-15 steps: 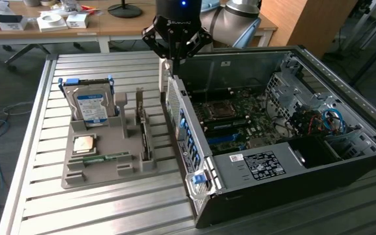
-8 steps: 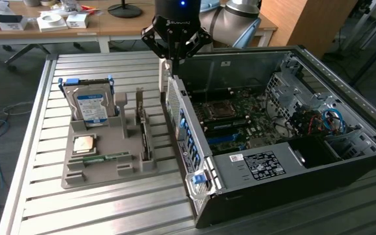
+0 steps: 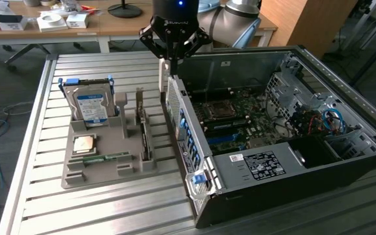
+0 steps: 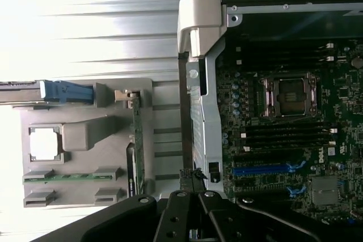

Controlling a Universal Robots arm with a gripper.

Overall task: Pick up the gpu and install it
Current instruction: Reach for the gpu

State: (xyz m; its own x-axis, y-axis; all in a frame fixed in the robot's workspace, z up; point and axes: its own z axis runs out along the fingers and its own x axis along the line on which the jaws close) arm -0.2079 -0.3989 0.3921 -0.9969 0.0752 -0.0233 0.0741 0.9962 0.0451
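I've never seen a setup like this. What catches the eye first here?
An open computer case lies on the exterior view's right, its green motherboard bare. The black gripper hangs over the case's rear wall. On the exterior view's left, a grey holder carries a hard drive standing upright and the gpu on edge.
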